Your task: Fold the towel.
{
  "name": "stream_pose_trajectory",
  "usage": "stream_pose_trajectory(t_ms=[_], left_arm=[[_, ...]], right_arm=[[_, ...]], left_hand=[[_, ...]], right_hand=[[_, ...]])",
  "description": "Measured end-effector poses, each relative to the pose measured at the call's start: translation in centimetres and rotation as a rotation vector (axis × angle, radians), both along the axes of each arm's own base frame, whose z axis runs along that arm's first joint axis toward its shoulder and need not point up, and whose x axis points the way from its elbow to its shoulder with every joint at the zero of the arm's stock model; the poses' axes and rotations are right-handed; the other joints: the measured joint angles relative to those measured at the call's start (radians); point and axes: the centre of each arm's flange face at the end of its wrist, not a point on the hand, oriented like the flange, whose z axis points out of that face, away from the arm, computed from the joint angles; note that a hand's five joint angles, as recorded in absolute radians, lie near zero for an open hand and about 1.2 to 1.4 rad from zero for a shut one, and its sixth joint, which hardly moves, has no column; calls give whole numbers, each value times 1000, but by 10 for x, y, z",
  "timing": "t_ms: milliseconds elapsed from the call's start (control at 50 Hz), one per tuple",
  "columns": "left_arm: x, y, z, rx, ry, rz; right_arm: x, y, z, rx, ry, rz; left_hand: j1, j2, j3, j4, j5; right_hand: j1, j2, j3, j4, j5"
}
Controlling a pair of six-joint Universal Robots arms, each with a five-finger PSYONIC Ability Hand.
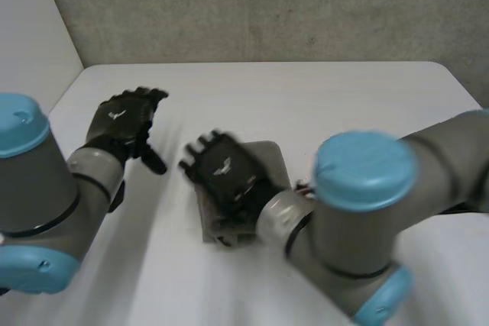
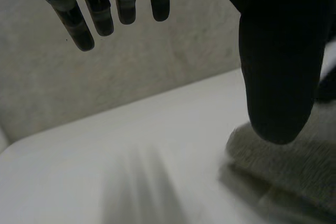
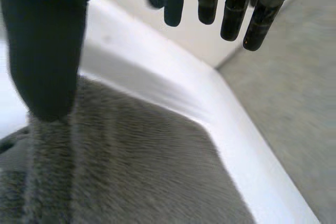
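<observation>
the grey towel (image 1: 272,159) lies as a small folded pad mid-worktop (image 1: 321,97), under the right hand (image 1: 227,171) — fingers straight, gripping nothing. the left hand (image 1: 122,121) hovers beside it, spread and empty. folding looks nearly done — next is probably a flattening press.
</observation>
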Motion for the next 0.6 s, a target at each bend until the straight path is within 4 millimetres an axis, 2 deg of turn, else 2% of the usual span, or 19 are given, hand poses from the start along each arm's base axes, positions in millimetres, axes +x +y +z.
stream_pose_trajectory(t_ms=[60, 100, 160, 200, 240, 280, 320, 400, 440, 480, 520, 600], left_arm=[[-9, -2, 3, -8, 23, -22], [-26, -6, 3, 2, 75, -57], [-36, -7, 0, 18, 103, -76], [-47, -5, -10, 57, 123, -106], [-51, -3, -14, 74, 126, -116], [-67, 7, -46, 192, 111, -165], [-68, 9, -52, 212, 103, -169], [-69, 20, -87, 328, 38, -174], [-68, 21, -90, 339, 30, -172], [-65, 24, -99, 375, 0, -157], [-62, 25, -101, 389, -14, -143], [-55, 27, -100, 404, -36, -112]], right_arm=[[-13, -12, 11, 56, -60, -65], [-40, -39, 25, 185, -182, -194], [-57, -56, 29, 273, -259, -273], [-71, -70, 30, 349, -315, -330], [-74, -73, 29, 373, -326, -342], [-83, -88, 9, 514, -332, -371], [-83, -89, 4, 534, -325, -370], [-77, -99, -31, 621, -254, -359], [-76, -100, -36, 625, -243, -359], [-72, -105, -56, 627, -181, -358], [-69, -107, -65, 611, -140, -361], [-67, -111, -73, 538, -60, -368]], left_hand=[[0, 0, 0, 0, 0], [0, 0, 0, 0, 0], [0, 0, 0, 0, 0], [0, 0, 0, 0, 0], [0, 0, 0, 0, 0], [0, 0, 0, 0, 0], [0, 0, 0, 0, 0], [0, 0, 0, 0, 0], [0, 0, 0, 0, 0], [0, 0, 0, 0, 0], [-1, 0, 0, 0, 0], [-6, 0, 0, -2, 0]], right_hand=[[0, 0, 0, 0, 0], [0, 0, 0, 0, -1], [0, 0, 0, 0, -1], [0, 0, 0, 0, -1], [0, 0, 0, 0, -1], [0, 0, 0, 0, -1], [0, 0, 0, 0, -1], [0, 0, 0, 0, -1], [0, 0, 0, 0, -1], [0, 0, 0, 0, -1], [0, 0, 0, 0, -1], [-7, 0, 0, 0, -5]])
